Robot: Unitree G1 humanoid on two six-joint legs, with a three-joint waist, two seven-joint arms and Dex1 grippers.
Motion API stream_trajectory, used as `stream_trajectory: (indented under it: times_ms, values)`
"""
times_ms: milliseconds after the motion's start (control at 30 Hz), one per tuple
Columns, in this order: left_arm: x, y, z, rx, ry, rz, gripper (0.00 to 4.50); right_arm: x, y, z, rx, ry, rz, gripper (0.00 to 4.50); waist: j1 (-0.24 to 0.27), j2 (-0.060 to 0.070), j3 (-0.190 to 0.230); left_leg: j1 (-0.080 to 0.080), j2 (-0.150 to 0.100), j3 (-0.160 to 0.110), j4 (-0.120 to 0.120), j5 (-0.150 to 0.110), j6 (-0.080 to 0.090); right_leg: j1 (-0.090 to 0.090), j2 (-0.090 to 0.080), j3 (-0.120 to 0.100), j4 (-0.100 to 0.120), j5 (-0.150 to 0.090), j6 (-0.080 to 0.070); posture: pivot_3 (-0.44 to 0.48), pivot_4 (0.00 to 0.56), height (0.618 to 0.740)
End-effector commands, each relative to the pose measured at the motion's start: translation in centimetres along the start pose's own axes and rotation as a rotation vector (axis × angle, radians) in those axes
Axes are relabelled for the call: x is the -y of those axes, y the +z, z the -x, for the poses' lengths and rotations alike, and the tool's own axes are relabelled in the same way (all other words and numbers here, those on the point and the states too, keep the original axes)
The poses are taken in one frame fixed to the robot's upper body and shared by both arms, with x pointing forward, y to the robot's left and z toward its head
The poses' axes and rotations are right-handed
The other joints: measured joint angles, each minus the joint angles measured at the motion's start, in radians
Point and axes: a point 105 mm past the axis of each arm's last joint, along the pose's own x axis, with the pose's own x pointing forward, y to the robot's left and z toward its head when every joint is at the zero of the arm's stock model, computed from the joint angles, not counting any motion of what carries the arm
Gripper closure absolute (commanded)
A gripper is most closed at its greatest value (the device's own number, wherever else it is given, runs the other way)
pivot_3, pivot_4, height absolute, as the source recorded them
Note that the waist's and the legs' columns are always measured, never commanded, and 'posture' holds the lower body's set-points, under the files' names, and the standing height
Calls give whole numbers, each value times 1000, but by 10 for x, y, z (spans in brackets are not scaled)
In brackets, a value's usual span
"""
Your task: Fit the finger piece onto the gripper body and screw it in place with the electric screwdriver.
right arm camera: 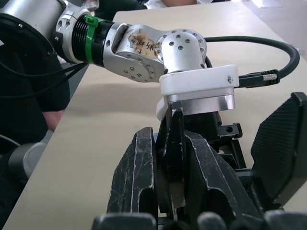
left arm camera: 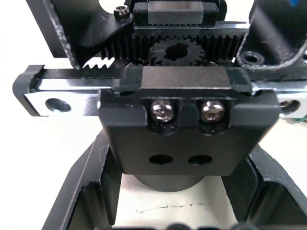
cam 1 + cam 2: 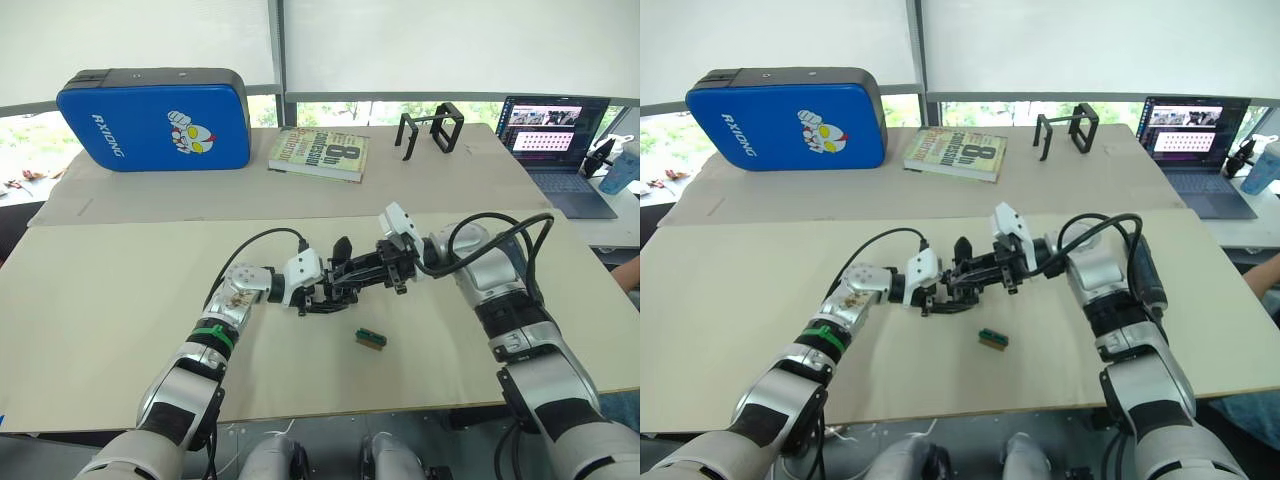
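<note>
My two grippers meet above the middle of the table. The left gripper (image 3: 322, 296) is shut on the gripper body (image 2: 187, 139), a black block with a toothed rack, a small gear and two screw heads. The right gripper (image 3: 352, 276) is shut on the finger piece (image 1: 173, 158), a thin black blade clamped between its fingers (image 1: 132, 182) and held right against the body. Another black pointed blade (image 1: 283, 143) stands up beside the body. What looks like the electric screwdriver (image 3: 1146, 272), a thick black cylinder, lies on the table just right of my right forearm.
A tiny green block (image 3: 371, 339) lies on the table just in front of the grippers. At the back are a blue case (image 3: 155, 118), a book (image 3: 320, 152) and open black frames (image 3: 430, 130). A laptop (image 3: 560, 135) sits at the far right.
</note>
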Motion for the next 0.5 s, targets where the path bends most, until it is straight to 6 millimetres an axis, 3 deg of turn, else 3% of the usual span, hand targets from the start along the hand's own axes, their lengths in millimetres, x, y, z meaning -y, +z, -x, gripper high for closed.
stream_trajectory:
  times_ms: [33, 133, 433, 500]
  values:
    - [-1, 17, -5, 49, -21, -70, 2169, 2, -3, 17, -32, -71, -48, 2867, 3, 0, 0, -2, 0, 0, 0, 0, 0, -2, -1, 0, 1, 0, 0, 0, 150, 740]
    - [-1, 16, -6, 45, -23, -67, 2169, -4, 17, 33, -38, -72, 15, 1792, 8, 2, 2, -10, -3, 0, 0, 0, 1, -8, -4, -2, 0, 0, 0, 0, 150, 740]
    - [-3, 9, -9, 23, -21, -28, 2169, -21, 31, 89, -141, -173, 59, 1780, 16, 3, 5, -12, -9, -1, 1, -1, 7, -6, -6, -5, -4, 2, 4, 0, 150, 740]
    - [-2, 5, -2, 19, -24, -4, 1105, -23, 33, 106, -178, -252, 32, 1780, 19, 3, 5, -12, -9, -1, 1, -2, 8, -6, -7, -5, -4, 2, 4, 0, 150, 740]
